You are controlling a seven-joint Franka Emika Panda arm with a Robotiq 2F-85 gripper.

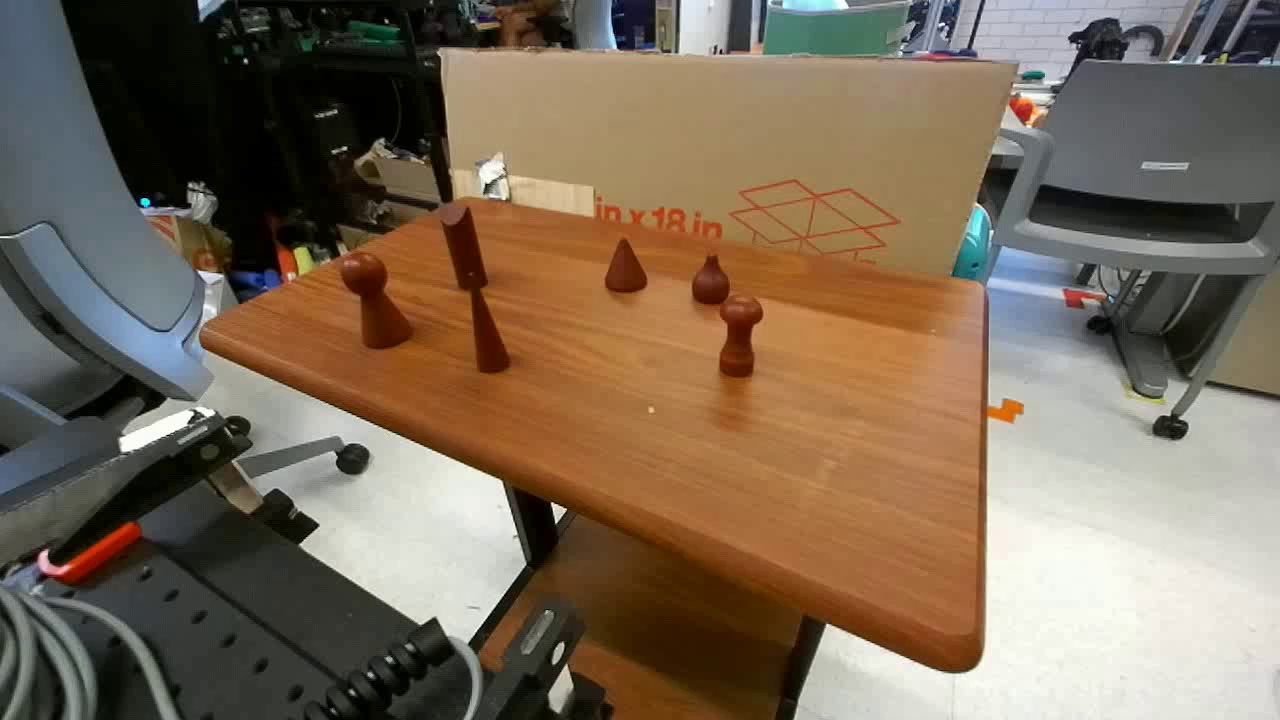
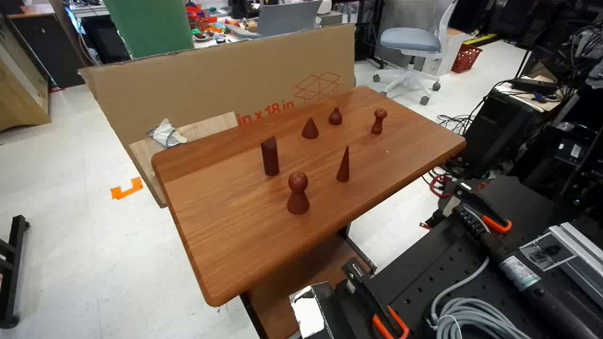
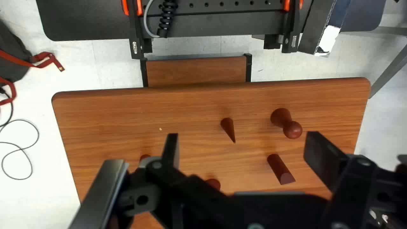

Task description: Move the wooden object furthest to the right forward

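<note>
The wooden object is the reddish-brown pawn-shaped peg with a round knob head, narrow neck and flared base. It stands upright at the right among the pieces in both exterior views (image 1: 738, 340) (image 2: 378, 122). In the wrist view only a small reddish part (image 3: 144, 156), probably this peg, shows beside the left finger; the rest is hidden behind the gripper. My gripper (image 3: 242, 138) is open and empty, with its fingers wide apart above the table (image 3: 105, 127). It does not show in either exterior view.
Other pieces stand on the table: a squat knobbed piece (image 1: 711, 282), a short cone (image 1: 626, 270), a slim cone (image 1: 489, 335), a slant-topped cylinder (image 1: 464, 248) and a ball-headed piece (image 1: 378, 305). A cardboard sheet (image 1: 650, 120) stands along the table's far edge.
</note>
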